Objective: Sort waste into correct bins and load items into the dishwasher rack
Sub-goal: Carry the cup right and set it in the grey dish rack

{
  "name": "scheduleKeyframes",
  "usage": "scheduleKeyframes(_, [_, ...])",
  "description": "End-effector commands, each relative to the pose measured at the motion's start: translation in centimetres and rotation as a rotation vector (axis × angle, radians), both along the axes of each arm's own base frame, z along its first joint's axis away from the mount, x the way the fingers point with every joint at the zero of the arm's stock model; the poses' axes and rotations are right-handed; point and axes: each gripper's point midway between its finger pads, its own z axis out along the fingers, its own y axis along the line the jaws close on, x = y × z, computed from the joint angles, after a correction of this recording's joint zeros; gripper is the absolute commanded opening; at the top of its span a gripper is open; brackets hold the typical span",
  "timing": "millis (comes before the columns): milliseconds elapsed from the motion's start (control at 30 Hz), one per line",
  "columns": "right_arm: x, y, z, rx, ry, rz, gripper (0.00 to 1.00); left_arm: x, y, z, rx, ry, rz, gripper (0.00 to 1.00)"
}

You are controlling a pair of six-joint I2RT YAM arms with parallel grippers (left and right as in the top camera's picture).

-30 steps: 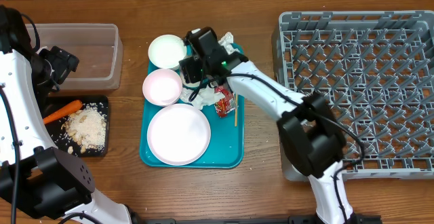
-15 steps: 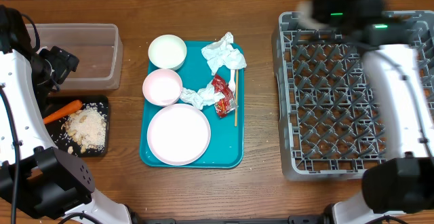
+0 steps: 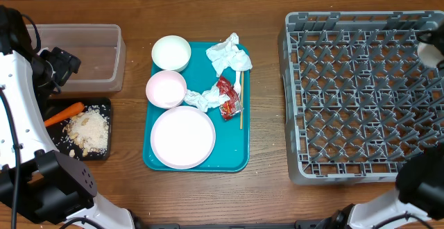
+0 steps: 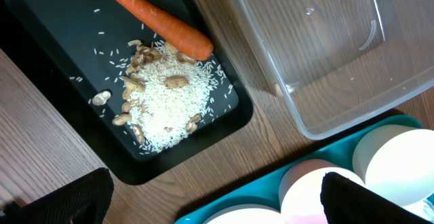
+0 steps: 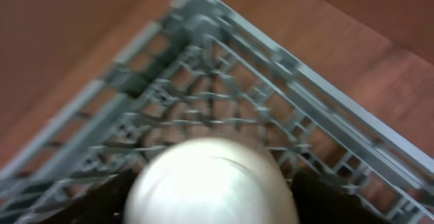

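Observation:
A teal tray holds a white plate, a pink bowl, a white bowl, crumpled white napkins, a red wrapper and a thin stick. The grey dishwasher rack stands at the right. My right gripper is opening around a white rounded cup-like object above a corner of the rack; in the overhead view the gripper is a blur at the right edge. My left gripper is open and empty, above the table between the black tray and the clear bin.
A clear plastic bin sits at the back left. The black tray in front of it holds a carrot and rice with peanuts. Bare wood lies between the teal tray and the rack.
My right arm left the teal tray's back end and swung right over the rack to its far right edge, carrying the white object. The left arm has not moved.

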Motion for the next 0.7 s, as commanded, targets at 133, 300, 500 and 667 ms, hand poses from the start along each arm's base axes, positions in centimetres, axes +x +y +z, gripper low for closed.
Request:
scheduleKeyframes(133, [-0.9,-2.4,-3.9,0.003,0.105,-0.049,0.9,0.1,-0.1,1.1,0.011,-0.033,0.014,1.0])
scheduleKeyframes(300, [0.0,-0.9,-3.4,0.053,0.064,0.003,0.94,0.1,-0.1,1.1,0.011,-0.033,0.014,1.0])
scheduleKeyframes(500, [1.3,3.4,2.1,0.089,-0.083,0.13,0.95,0.1,-0.1,1.1,0.011,-0.033,0.014,1.0])
scheduleKeyframes(667, [3.1,12.4,7.1,0.222,-0.242,0.407,0.9,0.1,-0.1,1.1,0.011,-0.033,0.014,1.0])
